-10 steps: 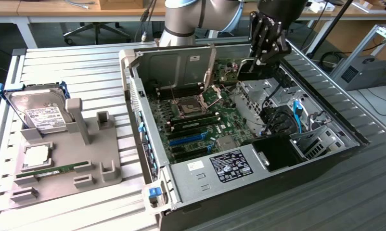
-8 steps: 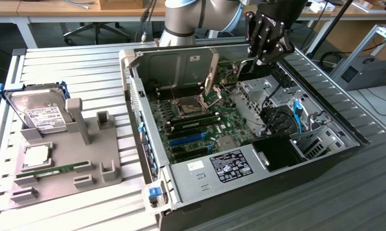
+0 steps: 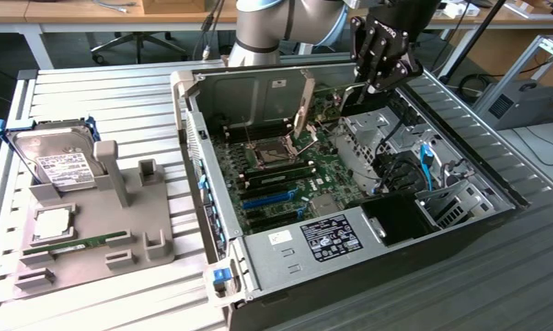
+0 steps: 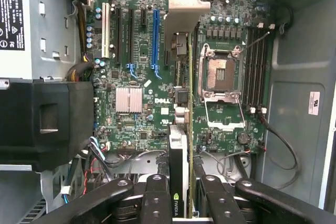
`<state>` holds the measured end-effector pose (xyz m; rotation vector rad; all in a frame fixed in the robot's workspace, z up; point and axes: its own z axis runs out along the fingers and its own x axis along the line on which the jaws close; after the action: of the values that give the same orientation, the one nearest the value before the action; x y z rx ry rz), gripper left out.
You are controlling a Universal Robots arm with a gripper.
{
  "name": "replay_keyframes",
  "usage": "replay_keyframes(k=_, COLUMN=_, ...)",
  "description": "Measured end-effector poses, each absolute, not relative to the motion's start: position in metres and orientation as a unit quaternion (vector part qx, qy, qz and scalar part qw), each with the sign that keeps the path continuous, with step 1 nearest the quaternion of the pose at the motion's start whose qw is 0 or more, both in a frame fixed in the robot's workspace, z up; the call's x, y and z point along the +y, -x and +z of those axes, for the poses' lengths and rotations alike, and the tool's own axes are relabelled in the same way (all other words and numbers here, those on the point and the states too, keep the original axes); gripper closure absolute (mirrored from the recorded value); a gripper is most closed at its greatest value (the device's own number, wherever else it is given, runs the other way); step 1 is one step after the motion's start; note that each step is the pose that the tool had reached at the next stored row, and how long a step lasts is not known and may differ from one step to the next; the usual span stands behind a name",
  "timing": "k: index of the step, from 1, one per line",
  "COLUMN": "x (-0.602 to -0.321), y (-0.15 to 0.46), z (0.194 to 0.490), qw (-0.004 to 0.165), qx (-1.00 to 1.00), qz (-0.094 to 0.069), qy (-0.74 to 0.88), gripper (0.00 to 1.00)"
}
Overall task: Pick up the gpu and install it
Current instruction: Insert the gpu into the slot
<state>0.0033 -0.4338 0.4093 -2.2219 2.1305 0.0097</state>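
gpu (image 4: 177,153) | held by tool (image 4: 182,182) | over motherboard (image 4: 136,72) | drive cage (image 3: 364,127), cables (image 4: 100,156) near

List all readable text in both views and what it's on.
"DELL": on the motherboard, white print beside the silver heatsink.
Green logo mark on the gpu edge: lettering reads "NVIDIA".
Power supply label, hard drive label, white sticker on the case wall: all too small to read.
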Motion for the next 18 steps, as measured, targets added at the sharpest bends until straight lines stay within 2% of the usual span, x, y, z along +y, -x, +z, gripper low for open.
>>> replay_keyframes(k=18, x=-0.4338, y=-0.0033, z=0.4093, qw=0.027, qx=0.605, qz=0.002, qy=0.796, gripper=0.73)
